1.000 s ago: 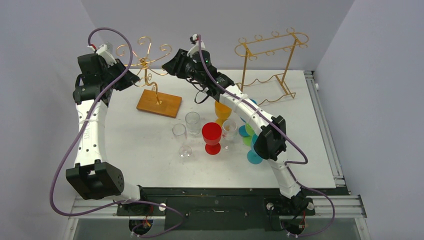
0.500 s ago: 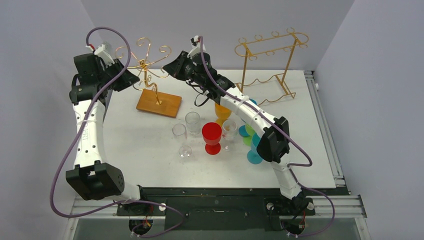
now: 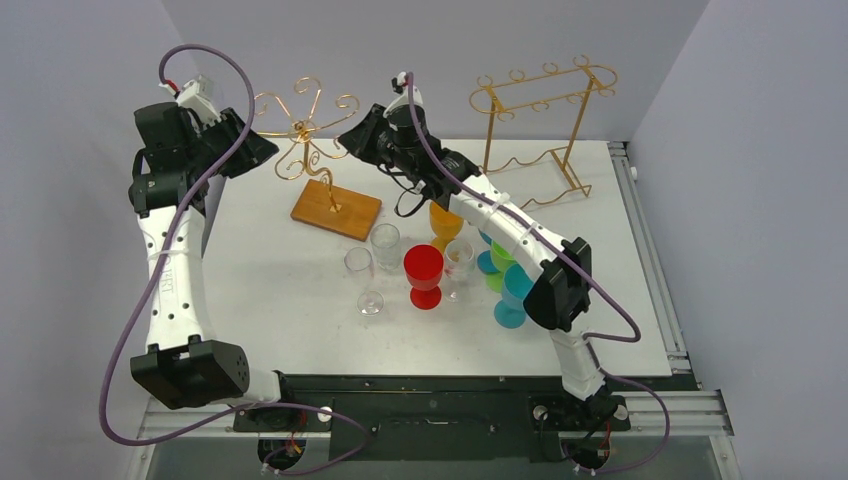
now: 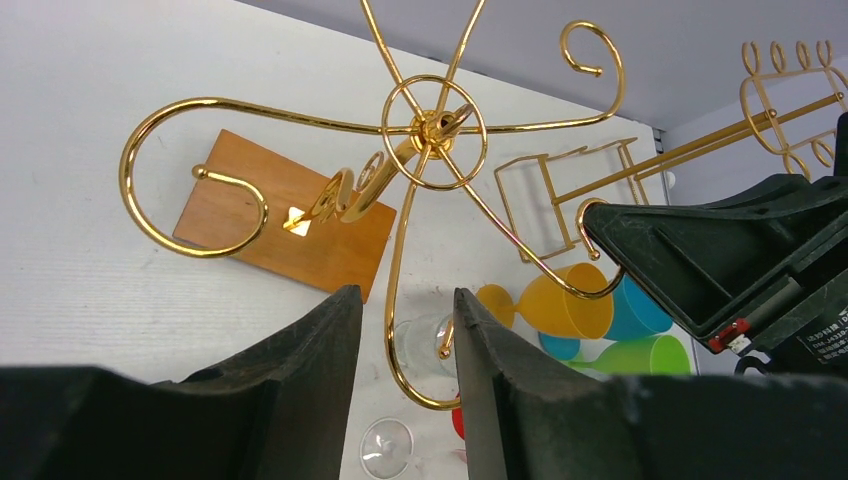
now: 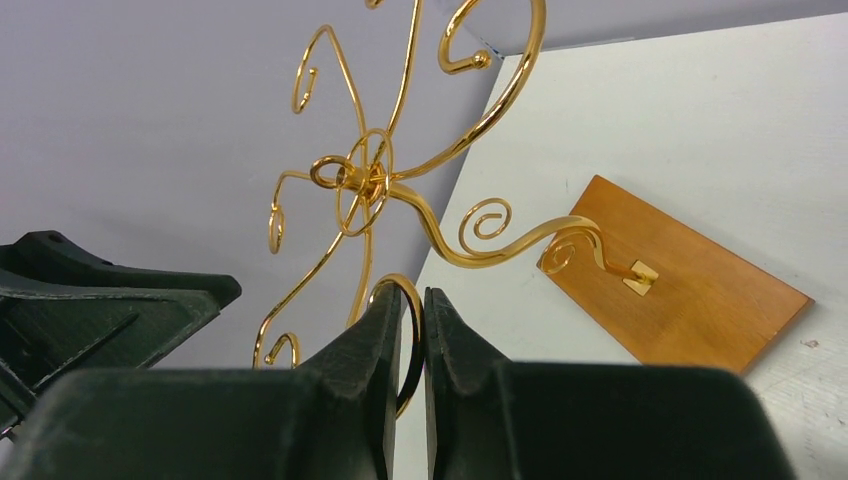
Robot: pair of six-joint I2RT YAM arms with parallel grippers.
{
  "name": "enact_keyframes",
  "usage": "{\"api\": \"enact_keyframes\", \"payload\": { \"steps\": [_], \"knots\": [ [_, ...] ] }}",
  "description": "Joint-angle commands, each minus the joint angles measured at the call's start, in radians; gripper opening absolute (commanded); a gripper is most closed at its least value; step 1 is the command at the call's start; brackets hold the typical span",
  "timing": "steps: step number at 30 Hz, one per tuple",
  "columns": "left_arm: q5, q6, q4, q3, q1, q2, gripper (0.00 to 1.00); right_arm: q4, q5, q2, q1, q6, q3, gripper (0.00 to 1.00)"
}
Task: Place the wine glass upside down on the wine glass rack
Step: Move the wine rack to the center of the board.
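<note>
From above, the wine glass rack [image 3: 305, 130] stands at the back of the white counter [image 3: 260, 290] on its brown wooden base [image 3: 337, 210]. The left tool [image 3: 265, 150] is up at one side of the gold curls and the right tool [image 3: 345, 138] is up at the other side. All the glasses stand right way up on the counter in front of the rack: a clear wine glass [image 3: 365, 275], a red glass [image 3: 424, 270], an orange glass [image 3: 445, 222] and more. I cannot tell which one is meant to go on the rack. A tall gold frame rack [image 3: 545, 105] stands well apart at the back. No glass hangs on the rack and no tool holds a glass, so I think the job has hardly begun: a glass has to be picked up, turned over and hung. There is tiny writing on the left arm [image 3: 170, 280], too small to read. From the left wrist, the left tool [image 4: 405, 300] has its fingers apart, with a thin gold curl showing in the gap but not pinched. A small white label [image 4: 828, 345] at the edge is cut off and I cannot read it. From the right wrist, the right tool [image 5: 412, 300] is closed tight on one gold curl of the rack.
</note>
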Motion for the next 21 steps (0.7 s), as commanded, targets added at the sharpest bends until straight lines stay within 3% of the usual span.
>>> {"api": "enact_keyframes", "payload": {
  "steps": [1,9,19,20,21],
  "knots": [
    [0.018,0.011,0.012,0.043,0.006,-0.032,0.36,-0.013,0.061,-0.147,-0.015,0.008,-0.061,0.0],
    [0.026,0.02,0.004,0.025,0.007,-0.046,0.39,-0.024,0.124,-0.29,-0.019,0.015,-0.249,0.0],
    [0.027,0.029,0.012,-0.015,0.006,-0.069,0.39,-0.152,0.085,-0.226,-0.02,-0.011,-0.078,0.0],
    [0.027,0.032,0.009,-0.015,0.006,-0.07,0.4,-0.157,0.085,-0.226,-0.021,-0.015,-0.084,0.04],
    [0.026,0.034,0.008,-0.016,0.006,-0.073,0.4,-0.158,0.085,-0.228,-0.021,-0.018,-0.095,0.16]
  ]
}}
